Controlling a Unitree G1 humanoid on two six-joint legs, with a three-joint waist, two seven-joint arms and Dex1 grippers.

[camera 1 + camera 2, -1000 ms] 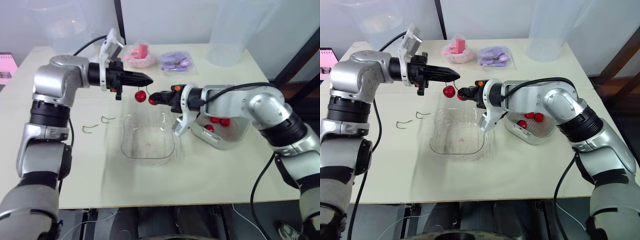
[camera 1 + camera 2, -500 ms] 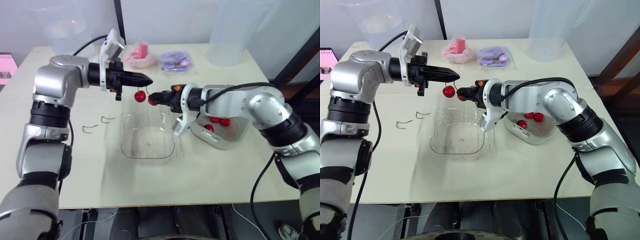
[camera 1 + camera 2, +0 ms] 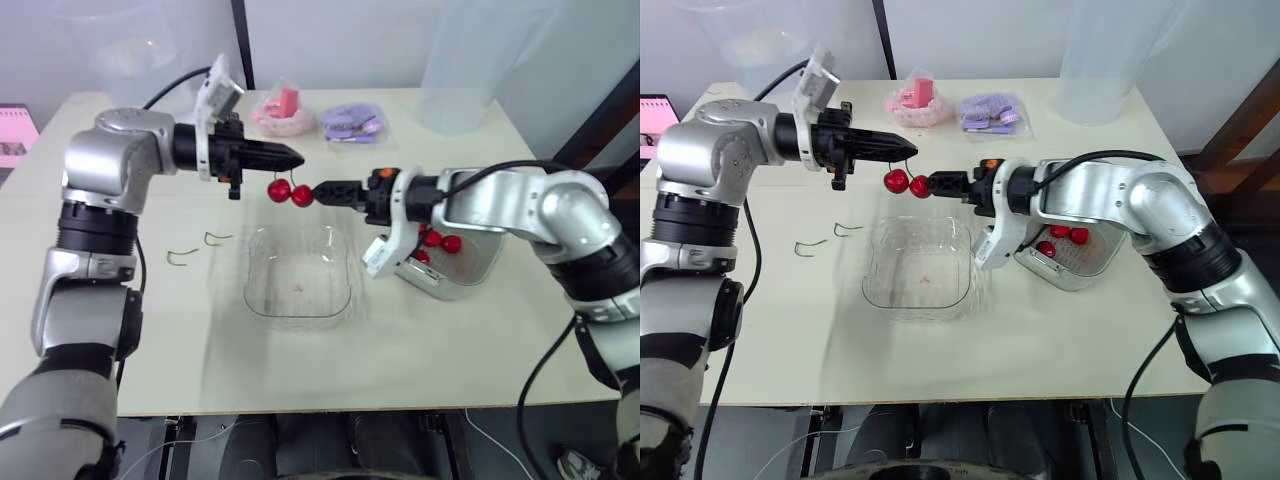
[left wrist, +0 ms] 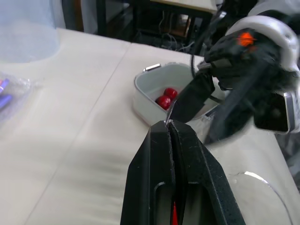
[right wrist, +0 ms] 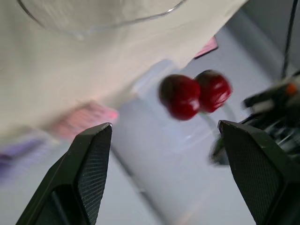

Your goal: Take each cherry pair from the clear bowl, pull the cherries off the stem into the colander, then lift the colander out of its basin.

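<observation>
No text, label, brand, number or sign can be read anywhere in these views; the packets on the table show colour only, their print too small to make out

The cherry pair (image 3: 290, 192) is glossy deep red. The left gripper (image 3: 298, 158) and right gripper (image 3: 322, 190) are black. A small orange light (image 3: 381, 173) sits on the right one, and its pads (image 5: 93, 159) carry a fine mesh pattern. The clear bowl (image 3: 300, 316) is colourless, with a faint reddish smear on its floor. The colander (image 3: 450, 285) is white, with red cherries (image 3: 450, 243) inside. Two bare stems (image 3: 195, 247) towards the table's left edge are green. The table (image 3: 300, 370) is plain cream. At its far edge one clear bag holds pink pieces (image 3: 280, 105) and another holds purple pieces (image 3: 350, 122).
</observation>
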